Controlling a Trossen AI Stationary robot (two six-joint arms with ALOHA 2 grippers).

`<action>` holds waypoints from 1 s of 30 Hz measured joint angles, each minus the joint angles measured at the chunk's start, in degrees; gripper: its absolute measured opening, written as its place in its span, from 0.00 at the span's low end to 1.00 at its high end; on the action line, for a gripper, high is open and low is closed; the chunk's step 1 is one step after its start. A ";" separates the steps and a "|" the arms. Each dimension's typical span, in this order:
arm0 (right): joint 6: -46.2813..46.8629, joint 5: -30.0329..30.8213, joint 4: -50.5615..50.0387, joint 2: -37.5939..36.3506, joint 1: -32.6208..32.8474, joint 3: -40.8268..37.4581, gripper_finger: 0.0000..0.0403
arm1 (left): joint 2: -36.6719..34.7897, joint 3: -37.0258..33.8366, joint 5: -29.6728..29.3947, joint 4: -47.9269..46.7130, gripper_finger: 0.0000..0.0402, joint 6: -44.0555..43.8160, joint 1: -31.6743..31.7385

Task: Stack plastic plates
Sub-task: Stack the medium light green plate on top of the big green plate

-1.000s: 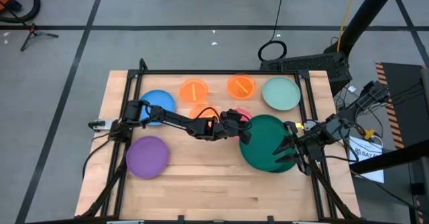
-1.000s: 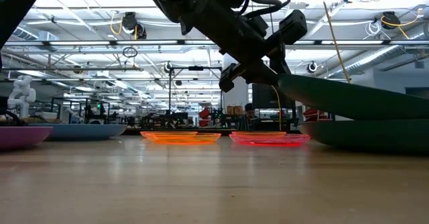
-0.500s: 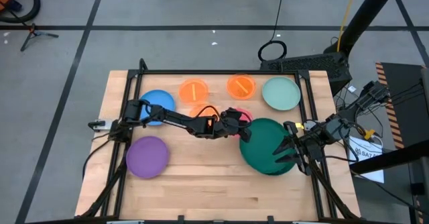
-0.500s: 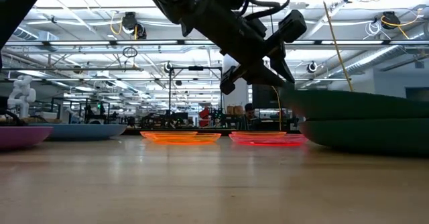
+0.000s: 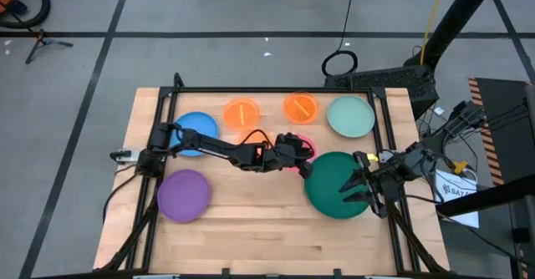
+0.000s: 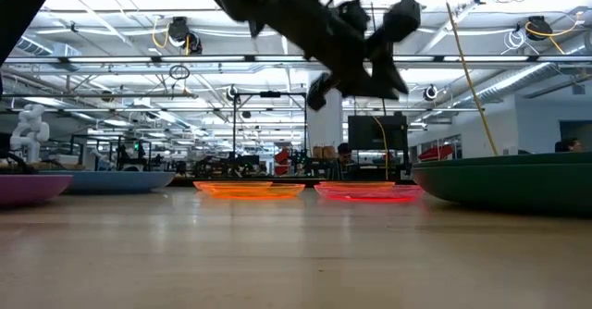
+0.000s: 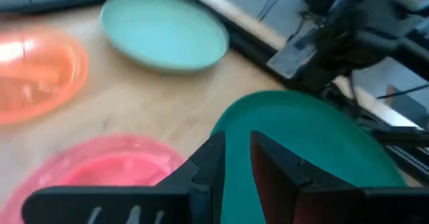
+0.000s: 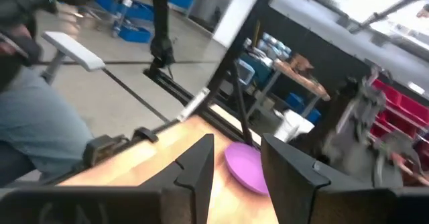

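The dark green plate point(image 5: 336, 184) lies flat near the table's right edge. Left gripper point(image 5: 303, 159) hovers above its rim beside the pink plate point(image 5: 303, 143), fingers point(image 7: 208, 167) slightly parted, holding nothing. Right gripper point(image 5: 354, 187) sits over the plate's right side, jaws apart, empty.

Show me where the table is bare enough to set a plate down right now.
The front strip of the table, between the purple plate and the green plate, is free. The back row is crowded: blue plate, two orange plates, mint plate, and the pink plate beside the left gripper.
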 joint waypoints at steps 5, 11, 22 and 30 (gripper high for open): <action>6.64 11.79 -1.00 0.02 -0.07 -0.01 0.29 | -5.01 0.07 -0.68 -9.28 0.19 8.40 -0.97; 16.10 22.48 -3.51 0.14 -2.06 -0.01 0.29 | -11.74 0.08 -8.01 -25.60 0.19 16.83 -2.54; 29.04 22.16 -3.81 5.01 -11.50 -0.02 0.29 | -16.47 -2.42 -21.51 -44.43 0.19 28.70 -1.16; 38.58 22.00 -11.05 10.46 -17.87 3.13 0.29 | -25.56 -15.21 -17.19 -38.28 0.19 32.00 3.42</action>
